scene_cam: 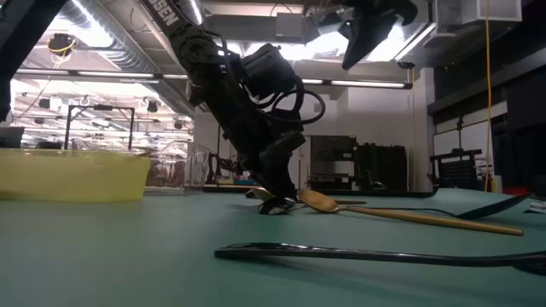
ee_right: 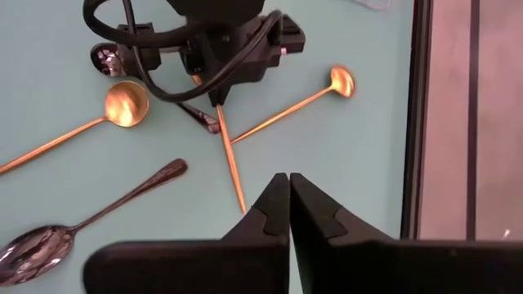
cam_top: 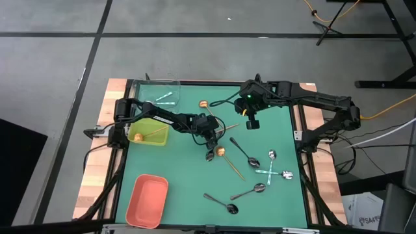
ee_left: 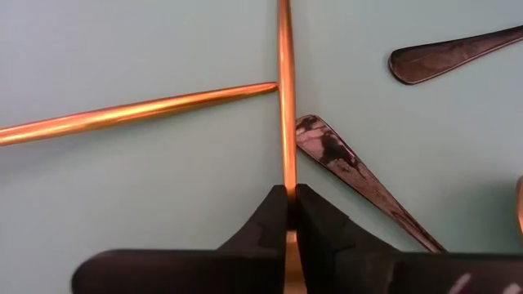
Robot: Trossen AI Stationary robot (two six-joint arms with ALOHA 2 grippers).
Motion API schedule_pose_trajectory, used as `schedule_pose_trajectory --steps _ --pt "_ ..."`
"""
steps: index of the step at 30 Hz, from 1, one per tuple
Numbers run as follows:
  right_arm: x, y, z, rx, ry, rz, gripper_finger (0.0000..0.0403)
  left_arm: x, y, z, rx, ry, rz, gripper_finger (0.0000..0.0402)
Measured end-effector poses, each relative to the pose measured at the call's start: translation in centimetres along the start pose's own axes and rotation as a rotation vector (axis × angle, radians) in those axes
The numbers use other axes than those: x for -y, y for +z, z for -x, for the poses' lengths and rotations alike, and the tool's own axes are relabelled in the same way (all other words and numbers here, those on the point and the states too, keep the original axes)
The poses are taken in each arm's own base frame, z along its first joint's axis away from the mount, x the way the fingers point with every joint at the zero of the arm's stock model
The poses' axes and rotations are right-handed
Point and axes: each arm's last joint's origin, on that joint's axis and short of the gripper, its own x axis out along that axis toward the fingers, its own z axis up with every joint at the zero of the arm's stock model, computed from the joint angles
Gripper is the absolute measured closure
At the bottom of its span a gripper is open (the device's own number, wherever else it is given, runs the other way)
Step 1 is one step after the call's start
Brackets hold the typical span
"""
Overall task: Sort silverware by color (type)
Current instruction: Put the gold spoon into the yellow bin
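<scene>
I am gripping a gold spoon's handle [ee_left: 283, 98] between the fingertips of my left gripper [ee_left: 288, 192], down at the middle of the green table mat [cam_top: 182, 188]. My fingers are closed tight on that thin handle, which runs straight out ahead of them. A second gold handle [ee_left: 131, 113] is lying crosswise, its tip just meeting the one I am holding, and a dark spoon handle [ee_left: 351, 167] is lying beside it under my fingers. Seen from above, a gold spoon bowl [cam_top: 220, 151] is sitting just beside my gripper, with its handle slanting away across the mat.

My right gripper [ee_right: 288, 200] is hanging in the air above the far middle of the mat, fingers pressed together and holding nothing.

Further out, silver and dark spoons [cam_top: 272, 170] are lying scattered over the right half of the mat, and one dark spoon [cam_top: 221, 203] is near the front edge. The yellow-green tray [cam_top: 148, 132] is holding a gold spoon, the clear tray [cam_top: 160, 93] is holding silver ones, and the salmon-orange tray [cam_top: 147, 200] is sitting at the front left.
</scene>
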Motion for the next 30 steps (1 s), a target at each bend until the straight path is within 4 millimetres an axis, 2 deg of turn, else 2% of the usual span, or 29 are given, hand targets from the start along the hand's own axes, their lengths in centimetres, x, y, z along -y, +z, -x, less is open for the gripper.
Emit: schedule_pose_trajectory --steps 8,18,25,30 --pt "-0.2 -0.8 0.2 -0.09 -0.008 -0.023 0.0403 -0.1 0.3 0.6 0.01 0.004 0.004 0.0396" --pt "-0.4 -1.8 0.9 -0.19 -0.062 -0.081 0.0403 -0.5 1.1 2.7 0.037 0.062 0.007 0.0398" --pt "-0.4 -2.0 1.4 -0.182 -0.068 -0.085 0.0403 -0.5 2.4 6.4 0.075 0.056 0.01 0.0399" --pt "-0.5 -2.0 1.4 -0.182 -0.068 -0.085 0.0403 -0.7 3.1 10.3 0.097 0.064 0.012 0.0399"
